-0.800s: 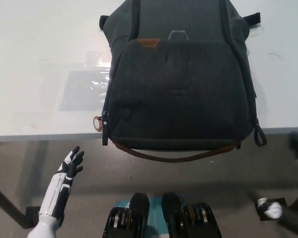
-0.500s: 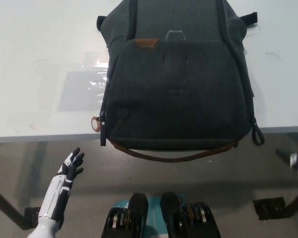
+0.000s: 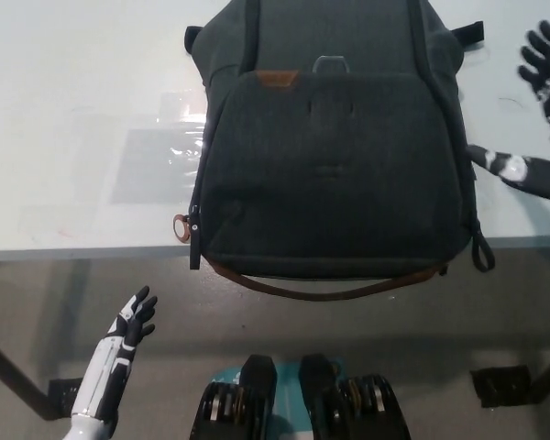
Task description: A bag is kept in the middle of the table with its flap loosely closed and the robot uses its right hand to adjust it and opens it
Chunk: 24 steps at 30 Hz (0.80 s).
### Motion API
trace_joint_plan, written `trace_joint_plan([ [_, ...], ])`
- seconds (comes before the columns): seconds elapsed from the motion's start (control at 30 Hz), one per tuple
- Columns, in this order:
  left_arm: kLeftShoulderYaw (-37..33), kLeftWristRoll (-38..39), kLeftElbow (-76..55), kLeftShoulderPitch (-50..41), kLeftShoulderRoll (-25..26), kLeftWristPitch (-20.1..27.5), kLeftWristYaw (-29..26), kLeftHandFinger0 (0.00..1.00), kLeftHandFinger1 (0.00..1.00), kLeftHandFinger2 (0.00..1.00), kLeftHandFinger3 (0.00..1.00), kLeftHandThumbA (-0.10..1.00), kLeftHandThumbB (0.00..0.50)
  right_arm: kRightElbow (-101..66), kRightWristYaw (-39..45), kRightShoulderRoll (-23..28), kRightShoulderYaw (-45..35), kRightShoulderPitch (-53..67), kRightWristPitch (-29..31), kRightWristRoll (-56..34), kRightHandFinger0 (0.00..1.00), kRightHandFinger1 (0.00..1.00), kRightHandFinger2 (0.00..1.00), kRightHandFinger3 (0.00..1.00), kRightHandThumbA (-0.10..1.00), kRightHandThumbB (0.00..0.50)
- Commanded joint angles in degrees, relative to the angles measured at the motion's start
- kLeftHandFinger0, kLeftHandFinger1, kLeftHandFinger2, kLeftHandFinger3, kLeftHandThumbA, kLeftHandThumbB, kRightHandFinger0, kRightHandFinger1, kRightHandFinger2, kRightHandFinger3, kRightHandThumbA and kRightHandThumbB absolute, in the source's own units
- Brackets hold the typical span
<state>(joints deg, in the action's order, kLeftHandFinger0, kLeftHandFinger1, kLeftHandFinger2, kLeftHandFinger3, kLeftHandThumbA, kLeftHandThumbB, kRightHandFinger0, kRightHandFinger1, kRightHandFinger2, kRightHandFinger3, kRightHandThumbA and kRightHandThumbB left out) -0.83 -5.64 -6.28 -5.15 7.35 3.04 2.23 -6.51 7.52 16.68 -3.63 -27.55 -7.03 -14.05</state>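
Dark grey fabric bag (image 3: 335, 160) approached from its right side

The bag is laid mid-table (image 3: 64, 119), flap shut, its bottom edge overhanging the near rim. The black right robot hand (image 3: 548, 69) is held above the table just beside the bag, fingers spread, empty, with open room around. The white left robot hand (image 3: 133, 316) is rested below table level, fingers apart.

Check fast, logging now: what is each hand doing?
Left hand: open, holding nothing, below the table edge.
Right hand: open, holding nothing, right of the bag.
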Motion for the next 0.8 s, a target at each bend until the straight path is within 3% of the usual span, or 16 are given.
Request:
trace_joint_plan([
  [0.0,-0.38,-0.46,-1.35,-0.19,0.49,2.33,0.31,1.0,1.0,1.0,1.0,1.0,0.175,5.02,3.78,-1.03,0.92,-5.31,-0.5,-2.89,1.0,1.0,1.0,1.0,1.0,0.331],
  [0.2,-0.35,-0.52,-0.75,0.0,0.57,2.71,0.33,1.0,1.0,1.0,1.0,1.0,0.179,15.87,8.07,-3.21,1.36,-10.96,-0.48,-5.82,1.0,1.0,1.0,1.0,1.0,0.398],
  [0.37,-0.34,-1.04,-0.55,0.34,0.62,3.06,0.15,1.0,1.0,1.0,1.0,1.0,0.174,21.12,10.23,-5.42,1.39,-13.28,-2.29,-7.73,1.0,1.0,1.0,1.0,1.0,0.418],
  [0.77,-0.35,-1.02,-1.0,1.58,1.11,2.11,0.69,1.0,1.0,1.0,1.0,1.0,0.164,19.09,14.56,-5.56,5.51,-12.19,-8.79,-8.53,1.0,1.0,1.0,1.0,1.0,0.404],
])
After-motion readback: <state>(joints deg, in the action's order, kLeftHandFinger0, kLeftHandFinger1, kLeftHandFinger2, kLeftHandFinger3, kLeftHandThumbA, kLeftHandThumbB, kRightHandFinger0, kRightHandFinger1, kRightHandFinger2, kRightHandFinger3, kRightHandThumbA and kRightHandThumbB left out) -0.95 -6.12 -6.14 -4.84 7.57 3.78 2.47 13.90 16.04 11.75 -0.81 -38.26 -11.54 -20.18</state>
